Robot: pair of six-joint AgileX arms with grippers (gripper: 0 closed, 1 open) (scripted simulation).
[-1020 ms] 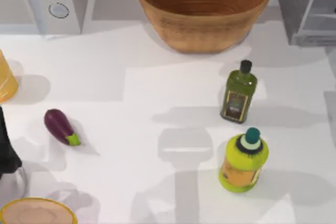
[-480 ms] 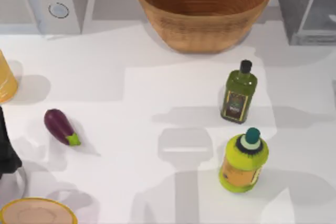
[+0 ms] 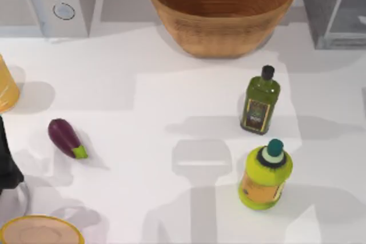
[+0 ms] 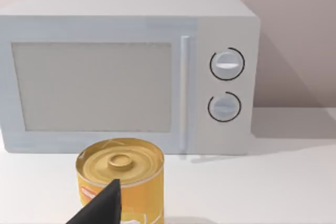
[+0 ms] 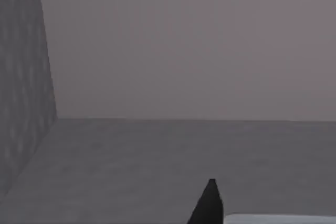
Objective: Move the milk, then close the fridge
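Note:
The milk is out of view. The fridge [image 3: 330, 10], a grey box, stands at the table's back right corner, with a paler recess on its right side. A dark part of my right gripper [image 5: 209, 205] shows in the right wrist view, in front of flat grey surfaces that meet in a corner, with a pale strip [image 5: 278, 219] beside it. My left arm [image 3: 6, 164] sits at the table's left edge. In the left wrist view, a dark part of my left gripper [image 4: 102, 205] hangs just in front of a yellow can [image 4: 122, 179].
A dark green oil bottle [image 3: 261, 101] and a yellow-green bottle [image 3: 266, 175] with a teal cap stand right of centre. A woven basket [image 3: 222, 7] sits at the back, a microwave [image 3: 57, 1] back left. An eggplant [image 3: 66, 137] and a yellow-rimmed dish [image 3: 40, 231] lie on the left.
The shading inside the fridge's recess and the shadow at the table's right edge have shifted slightly. Nothing on the table has moved.

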